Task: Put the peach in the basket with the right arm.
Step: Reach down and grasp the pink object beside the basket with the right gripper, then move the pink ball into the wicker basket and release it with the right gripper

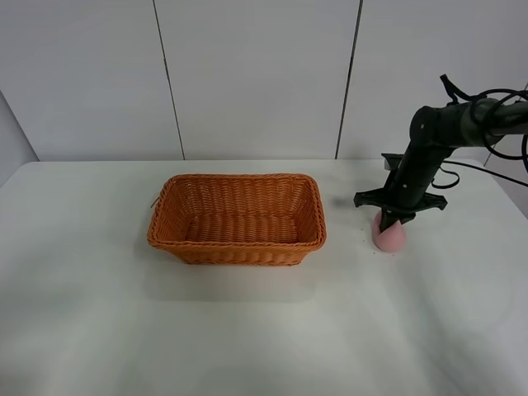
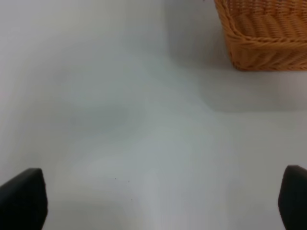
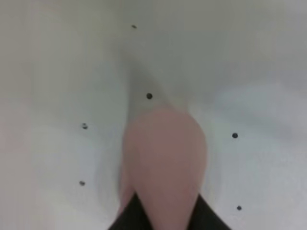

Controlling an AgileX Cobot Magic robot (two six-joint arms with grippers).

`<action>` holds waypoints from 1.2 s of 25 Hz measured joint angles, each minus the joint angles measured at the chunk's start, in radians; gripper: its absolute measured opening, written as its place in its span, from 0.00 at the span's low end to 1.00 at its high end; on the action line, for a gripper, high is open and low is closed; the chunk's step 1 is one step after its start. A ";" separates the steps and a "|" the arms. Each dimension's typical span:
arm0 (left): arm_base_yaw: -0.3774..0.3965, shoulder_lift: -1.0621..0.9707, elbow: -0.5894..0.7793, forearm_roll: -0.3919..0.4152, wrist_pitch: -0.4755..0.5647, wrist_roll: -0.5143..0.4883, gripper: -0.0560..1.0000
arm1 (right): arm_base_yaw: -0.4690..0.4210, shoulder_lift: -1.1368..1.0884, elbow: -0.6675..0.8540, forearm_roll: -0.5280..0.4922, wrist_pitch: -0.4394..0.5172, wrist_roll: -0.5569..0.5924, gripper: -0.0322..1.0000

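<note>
The pink peach [image 1: 389, 235] is to the right of the orange-brown wicker basket [image 1: 235, 252]. My right gripper [image 1: 389, 221] comes down on it from above, and the black arm [image 1: 429, 157] rises behind. In the right wrist view the peach [image 3: 165, 158] fills the middle, with black fingers [image 3: 125, 218] pressed against both its sides, so the gripper is shut on it. I cannot tell whether the peach touches the table. The basket holds nothing. My left gripper [image 2: 158, 201] is open over bare table, with a corner of the basket [image 2: 264, 38] ahead of it.
The white table [image 1: 247, 330] stretches wide in front of and to the left of the basket. A panelled white wall [image 1: 256, 74] stands behind it. Black cables [image 1: 503, 124] trail from the right arm at the right edge. Small dark specks [image 3: 149, 96] dot the tabletop near the peach.
</note>
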 joint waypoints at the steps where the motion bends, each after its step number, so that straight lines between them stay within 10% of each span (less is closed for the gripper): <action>1: 0.000 0.000 0.000 0.000 0.000 0.000 0.99 | 0.000 0.000 0.000 0.000 0.000 0.000 0.03; 30: 0.000 0.000 0.000 0.000 0.000 0.000 0.99 | 0.119 -0.329 -0.200 -0.051 0.237 0.014 0.03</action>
